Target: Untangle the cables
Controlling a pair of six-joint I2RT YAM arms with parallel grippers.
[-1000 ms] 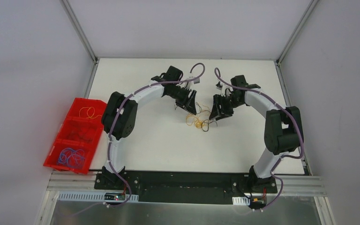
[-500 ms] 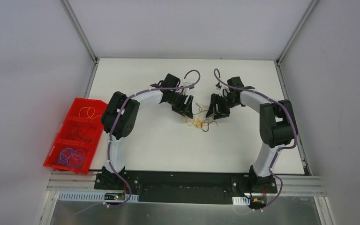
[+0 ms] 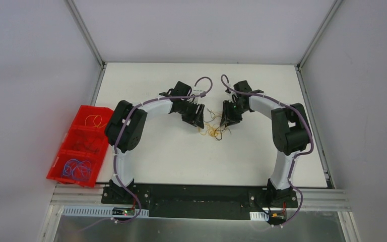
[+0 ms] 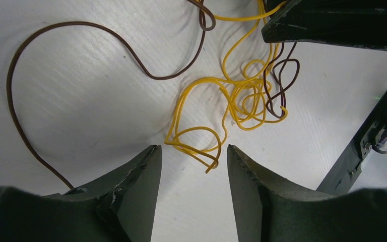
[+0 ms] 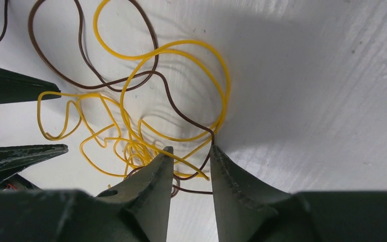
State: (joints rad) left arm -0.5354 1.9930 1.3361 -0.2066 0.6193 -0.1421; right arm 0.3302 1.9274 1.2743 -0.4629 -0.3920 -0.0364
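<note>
Tabletop (image 3: pixel 171 156), white, boxed by grey walls (image 3: pixel 201 30), carries the cables (image 3: pixel 214 130) at its middle, yellow and brown loops sprawling loosely left-right. Over that middle my left gripper (image 4: pixel 194 166) gapes empty; my right gripper (image 5: pixel 191 161) stands narrowly apart, strands crossing between.

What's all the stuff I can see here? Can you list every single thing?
tangled yellow cable: one or more, yellow, on the table between the grippers
tangled brown cable: one or more, dark brown, looped through the yellow
bin: one, red, beside the table's left edge
blue cable: one bundle, blue, bin's near compartment
loose yellow cable: one, yellow, bin's far compartment
table: one, white, under the arms
left arm and right arm: two, white and black, curving towards the tangle
left gripper: one, black, open over a yellow loop
right gripper: one, black, open, strands crossing its gap
</note>
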